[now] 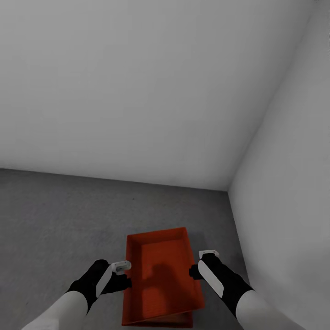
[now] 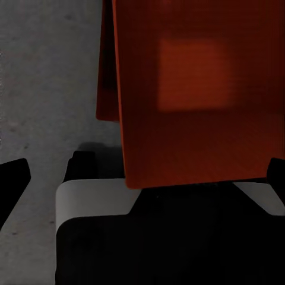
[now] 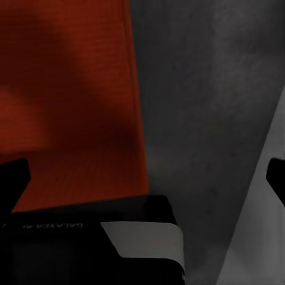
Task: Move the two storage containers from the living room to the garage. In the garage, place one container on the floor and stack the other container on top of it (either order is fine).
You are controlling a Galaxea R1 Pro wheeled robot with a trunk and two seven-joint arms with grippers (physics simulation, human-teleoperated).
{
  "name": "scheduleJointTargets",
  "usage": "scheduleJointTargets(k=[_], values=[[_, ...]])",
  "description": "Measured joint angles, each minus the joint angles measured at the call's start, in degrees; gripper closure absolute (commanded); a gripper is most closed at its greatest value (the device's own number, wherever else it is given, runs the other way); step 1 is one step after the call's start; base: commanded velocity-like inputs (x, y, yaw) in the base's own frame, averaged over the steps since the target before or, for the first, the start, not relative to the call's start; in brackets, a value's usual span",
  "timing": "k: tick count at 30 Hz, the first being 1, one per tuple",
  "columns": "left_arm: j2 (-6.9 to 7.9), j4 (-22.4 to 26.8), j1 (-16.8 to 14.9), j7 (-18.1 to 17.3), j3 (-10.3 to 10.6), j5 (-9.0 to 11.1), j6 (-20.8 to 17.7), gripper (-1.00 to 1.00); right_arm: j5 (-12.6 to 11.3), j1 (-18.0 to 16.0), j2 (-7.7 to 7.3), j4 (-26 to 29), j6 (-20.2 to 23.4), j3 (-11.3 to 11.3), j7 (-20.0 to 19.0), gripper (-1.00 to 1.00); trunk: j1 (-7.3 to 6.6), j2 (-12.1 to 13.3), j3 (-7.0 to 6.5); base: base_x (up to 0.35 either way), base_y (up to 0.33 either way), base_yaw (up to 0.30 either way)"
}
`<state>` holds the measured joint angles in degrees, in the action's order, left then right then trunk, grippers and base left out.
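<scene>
While both arms reach forward and down, the left tool (image 1: 123, 274) and right tool (image 1: 201, 262) flank the stacked bins (image 1: 160, 279), jaws spread, gripping nothing.

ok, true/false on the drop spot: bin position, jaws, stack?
1. The upper container sits open side up. True.
2. It stands on light wood planks. False: it is over the dark grey floor, near a corner of the walls.
3. The left gripper has its jaws shut on the bin wall. False: the jaws are open, with the fingers spread wide.
4. The left gripper and the right gripper flank the bin, one at each long side. True.
5. A second orange bin, the lower container, peeks out under the upper one. True, as far as the left wrist view shows.
</scene>
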<state>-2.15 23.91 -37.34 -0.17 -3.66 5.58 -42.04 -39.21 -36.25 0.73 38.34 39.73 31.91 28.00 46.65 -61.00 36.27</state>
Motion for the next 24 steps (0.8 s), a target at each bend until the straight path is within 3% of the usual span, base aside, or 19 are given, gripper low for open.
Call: scheduleJointTargets(k=[9,24], values=[[0.0,0.0,0.0,0.0,0.0,0.0,0.0,-1.0,0.0,0.0,-0.02,0.0,0.0,0.0,0.0,-1.0,-1.98,3.6,-2.42,0.0,0.0,0.0],[0.0,0.0,0.0,0.0,0.0,0.0,0.0,-1.0,0.0,0.0,-0.01,0.0,0.0,0.0,0.0,-1.0,-1.98,3.6,-3.76,0.0,0.0,0.0]])
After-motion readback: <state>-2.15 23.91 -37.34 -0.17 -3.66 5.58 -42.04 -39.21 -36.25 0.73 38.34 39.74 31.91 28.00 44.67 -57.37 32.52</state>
